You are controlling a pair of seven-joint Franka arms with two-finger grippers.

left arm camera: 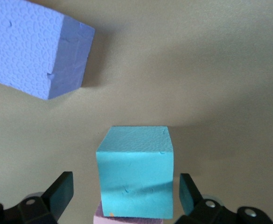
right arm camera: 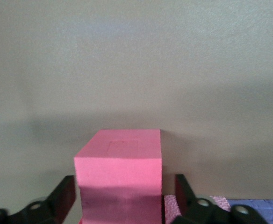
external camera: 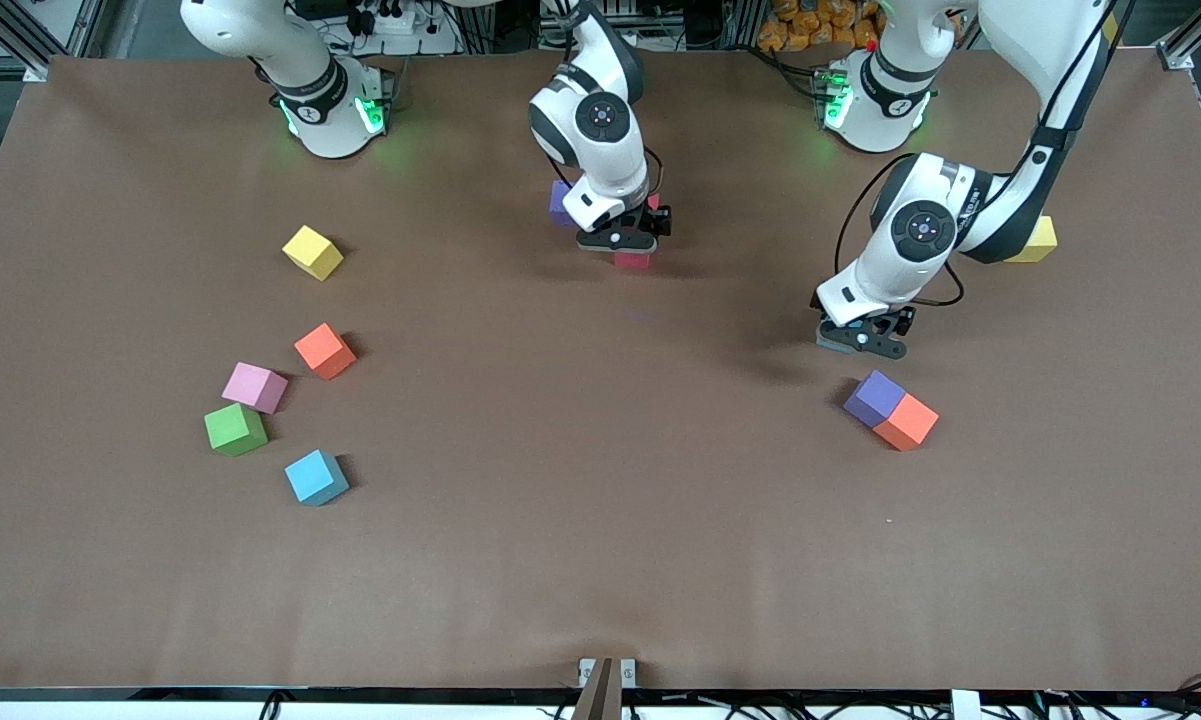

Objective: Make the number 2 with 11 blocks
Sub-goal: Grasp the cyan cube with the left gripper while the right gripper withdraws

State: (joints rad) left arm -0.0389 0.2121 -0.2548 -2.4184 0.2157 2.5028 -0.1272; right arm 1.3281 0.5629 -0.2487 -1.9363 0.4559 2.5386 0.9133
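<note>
The right gripper point(external camera: 632, 243) is low over the table's middle, near the robots' bases. A red cube point(right arm camera: 120, 179) sits between its fingers, which stand open a little way off each side. So it does not hold the cube. A pink bit point(right arm camera: 192, 205) and a purple cube point(external camera: 561, 203) peek out beside it. This looks like the start of the number 2, but the arm hides most of it.

The left gripper point(external camera: 862, 340) hangs open over the left arm's end of the table, with nothing in it. A light blue cube point(left arm camera: 135, 170) sits right under it, between its open fingers, next to something pink point(left arm camera: 127, 219). Another purple cube point(external camera: 874, 397) lies nearby, touching an orange cube point(external camera: 906, 421).

I think the left gripper only has to go straight down to grab the blue one.

Five more cubes lie loose at the right arm's end: yellow point(external camera: 312, 251), orange point(external camera: 324, 350), pink point(external camera: 254, 387), green point(external camera: 235, 429) and light blue point(external camera: 316, 477).
</note>
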